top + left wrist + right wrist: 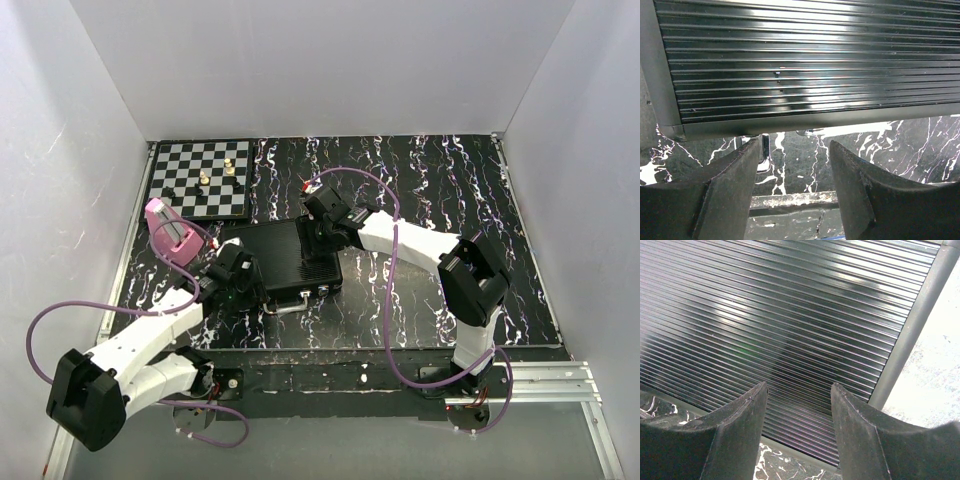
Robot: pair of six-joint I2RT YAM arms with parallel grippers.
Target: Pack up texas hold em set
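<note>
Left tool (795,145) hung just off the near edge of the closed black briefcase (285,255), by its near-left corner. Its two dark fingers stood apart, with mostly marbled surface (430,175) showing between them and nothing clamped. A silver fitting (765,155) under the case's metal rim sat just beside the left finger. The right tool (799,387) hovered over the far-right part of the ribbed lid, its fingers likewise apart and gripping nothing; whether the tips touched the ribs could not be told. The lid's right rim ran close past its right finger. The briefcase lay flat, left of the surface's middle, with a silver handle (285,308) jutting toward the near edge. A chessboard (180,195) filled the far-left corner, near the case but apart from it, and a pink object (168,228) sat at the left edge, close to the case's far-left corner. To the right of the case the surface lay open out to its right edge, crossed only by the right arm.
</note>
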